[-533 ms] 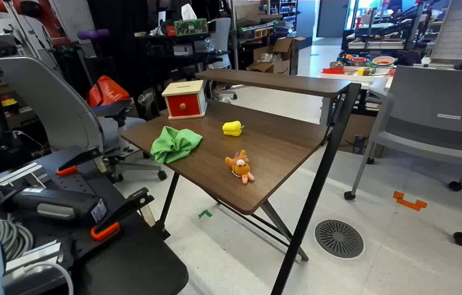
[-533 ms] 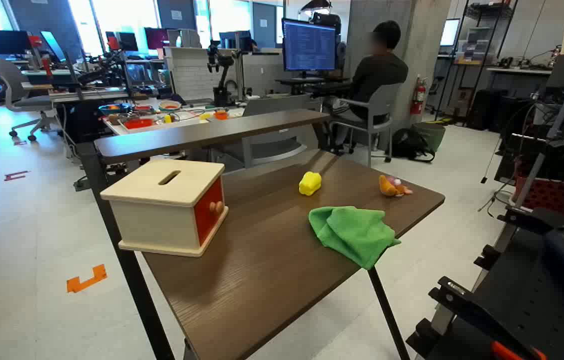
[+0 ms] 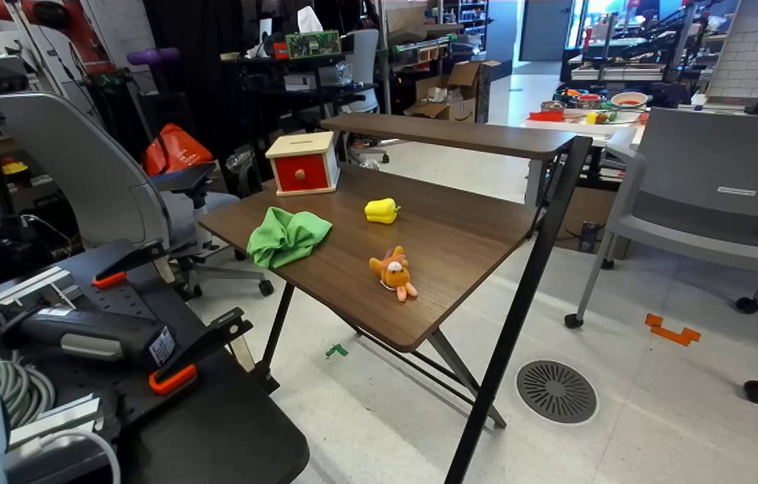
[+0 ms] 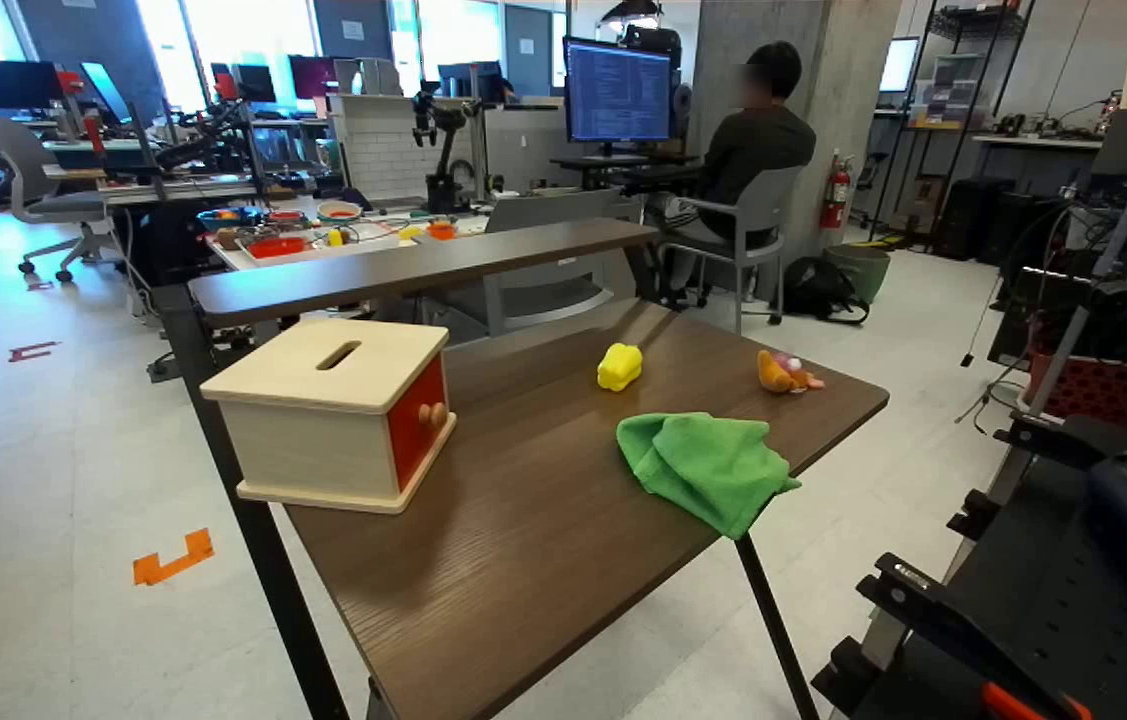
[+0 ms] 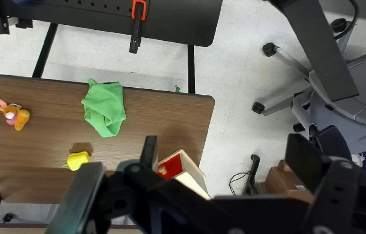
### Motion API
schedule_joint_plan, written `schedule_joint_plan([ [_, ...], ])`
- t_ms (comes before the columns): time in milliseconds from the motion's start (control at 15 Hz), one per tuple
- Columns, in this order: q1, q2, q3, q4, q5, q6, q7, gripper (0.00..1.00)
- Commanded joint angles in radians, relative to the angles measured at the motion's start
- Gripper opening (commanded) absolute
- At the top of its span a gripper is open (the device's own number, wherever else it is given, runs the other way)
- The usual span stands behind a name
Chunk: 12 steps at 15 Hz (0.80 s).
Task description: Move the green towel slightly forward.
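Observation:
The crumpled green towel lies at one edge of the brown table, with part of it hanging over that edge. It also shows in an exterior view and in the wrist view. My gripper is in the wrist view only, its two fingers wide apart with nothing between them. In that picture it lies below and to the right of the towel, well apart from it. The gripper and arm are out of view in both exterior views.
A yellow pepper and an orange plush toy lie on the table near the towel. A wooden box with a red drawer stands at one end. A raised shelf runs along the far side. A black cart stands beside the towel's edge.

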Motion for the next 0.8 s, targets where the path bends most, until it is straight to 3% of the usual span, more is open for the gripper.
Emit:
schedule_joint_plan([
  [0,-0.005,0.0,0.003,0.003,0.002,-0.004,-0.002,1.0],
  [200,-0.015,0.021,0.014,0.005,-0.004,0.024,0.007,1.0],
  [400,-0.063,0.08,0.04,-0.041,-0.028,0.198,0.051,1.0],
  [733,-0.139,0.298,0.048,-0.115,-0.086,0.489,0.106,1.0],
])
